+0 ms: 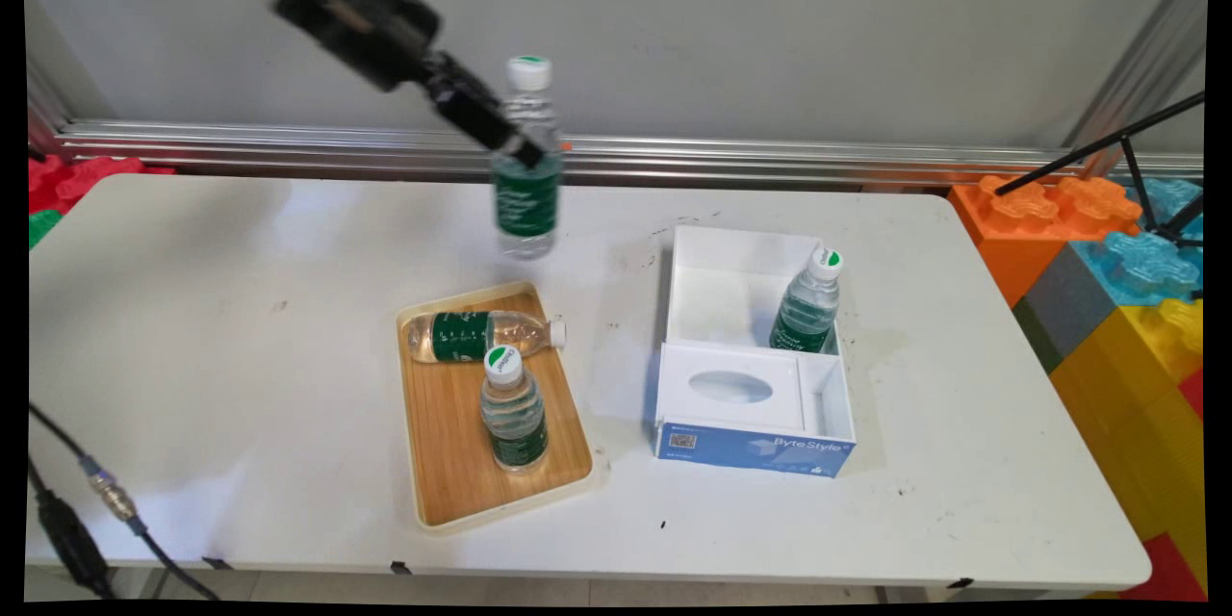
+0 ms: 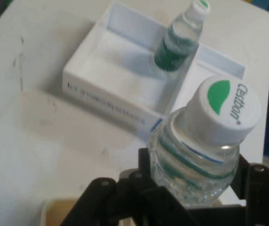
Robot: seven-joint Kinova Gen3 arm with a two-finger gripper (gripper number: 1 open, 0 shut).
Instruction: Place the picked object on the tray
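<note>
My gripper (image 1: 520, 152) is shut on a small water bottle (image 1: 526, 164) with a green label and white cap, held upright in the air above the table's back middle. In the hand view this held bottle (image 2: 200, 150) fills the lower right, its cap towards the camera, between the black fingers (image 2: 146, 172). Below it lies a wooden tray (image 1: 452, 491) with one bottle lying on its side (image 1: 476, 334) and another standing (image 1: 513, 412). To the right, a white box (image 1: 736, 260) holds a third bottle (image 1: 807, 303), which stands in its back compartment (image 2: 179, 40).
The white box (image 2: 106, 94) has a blue front and a tissue-slot lid (image 1: 731, 387) at its near side. Coloured foam blocks (image 1: 1107, 260) stack at the table's right end, with a black tripod leg over them. Cables (image 1: 87, 510) hang at the near left.
</note>
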